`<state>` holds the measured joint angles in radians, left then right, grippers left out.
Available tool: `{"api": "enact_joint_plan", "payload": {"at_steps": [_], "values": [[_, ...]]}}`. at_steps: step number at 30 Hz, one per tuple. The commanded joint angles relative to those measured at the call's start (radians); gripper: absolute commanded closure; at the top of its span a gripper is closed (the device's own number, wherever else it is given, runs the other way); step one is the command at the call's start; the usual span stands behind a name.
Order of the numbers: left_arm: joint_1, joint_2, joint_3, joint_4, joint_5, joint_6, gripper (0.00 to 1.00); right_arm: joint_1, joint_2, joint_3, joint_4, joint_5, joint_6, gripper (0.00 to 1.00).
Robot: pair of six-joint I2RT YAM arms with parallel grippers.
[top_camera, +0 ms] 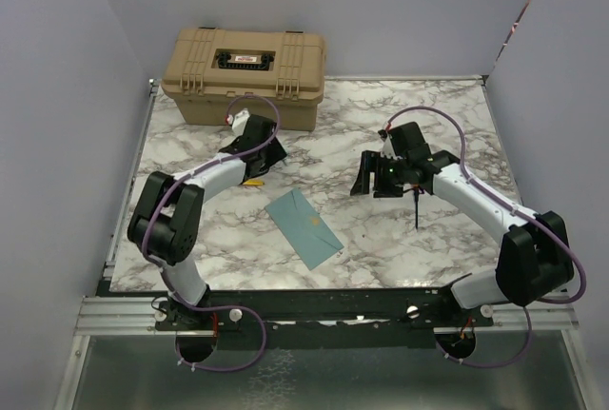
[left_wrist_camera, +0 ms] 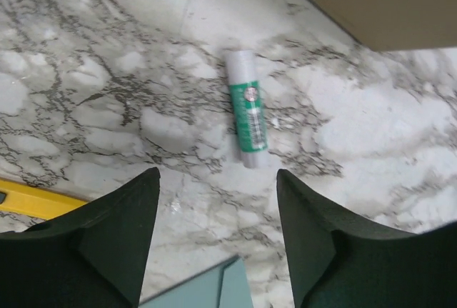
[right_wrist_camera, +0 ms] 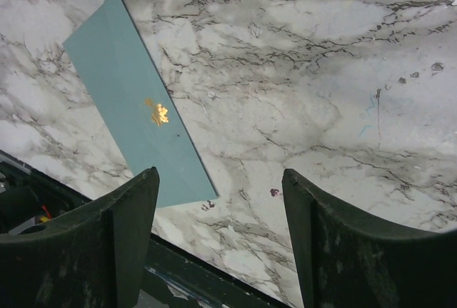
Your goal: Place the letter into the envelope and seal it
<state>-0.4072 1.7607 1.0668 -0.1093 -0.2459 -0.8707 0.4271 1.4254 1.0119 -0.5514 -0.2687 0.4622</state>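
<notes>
Centrally on the marble table (top_camera: 381, 248), flat between the two arms: the teal envelope (top_camera: 304, 227), a small gold mark (right_wrist_camera: 157, 113) on its face. Over a green-labelled glue stick (left_wrist_camera: 246, 108), near the tan case (top_camera: 245, 75): left gripper (left_wrist_camera: 218, 179), fingers wide apart, empty. Just right of the envelope: right gripper (right_wrist_camera: 218, 179), fingers likewise spread, gripping nothing.

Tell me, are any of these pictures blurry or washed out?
Top external: evenly lit, fairly sharp, the envelope clear. Left wrist: the glue stick looks slightly soft, and the marble tabletop beside it is bright. Right wrist: crisp; the envelope's gold mark glints.
</notes>
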Motion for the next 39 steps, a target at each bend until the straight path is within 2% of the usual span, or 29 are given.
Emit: {"api": "enact_joint_plan", "payload": {"at_steps": [1,5,7,8,15,22,30,33,39], "values": [[-0.001,-0.129,0.024,-0.016,0.138,0.152,0.3,0.005,0.025,-0.015,0.044,-0.036,0.01,0.27],[-0.001,-0.253,-0.028,-0.02,0.165,0.246,0.21,0.006,0.041,0.004,0.051,-0.005,0.041,0.29],[-0.001,-0.328,-0.055,-0.048,0.16,0.285,0.02,0.004,0.043,0.025,0.038,0.029,0.048,0.29],[-0.001,-0.371,-0.067,-0.068,0.151,0.301,0.01,0.005,0.042,0.033,0.034,0.047,0.048,0.29],[-0.001,-0.709,-0.089,-0.326,-0.044,0.342,0.01,0.005,-0.017,0.11,-0.087,0.32,0.069,0.29],[-0.002,-0.978,0.048,-0.585,-0.347,0.358,0.01,0.005,-0.153,0.225,-0.278,0.579,0.103,0.28],[-0.001,-1.095,0.202,-0.763,-0.559,0.376,0.01,0.004,-0.294,0.39,-0.485,0.73,0.118,0.01],[-0.001,-1.12,0.242,-0.823,-0.613,0.346,0.01,0.005,-0.331,0.455,-0.55,0.786,0.119,0.0],[-0.001,-1.182,0.279,-0.855,-0.623,0.361,0.01,0.005,-0.396,0.592,-0.61,0.868,0.083,0.0]]}}
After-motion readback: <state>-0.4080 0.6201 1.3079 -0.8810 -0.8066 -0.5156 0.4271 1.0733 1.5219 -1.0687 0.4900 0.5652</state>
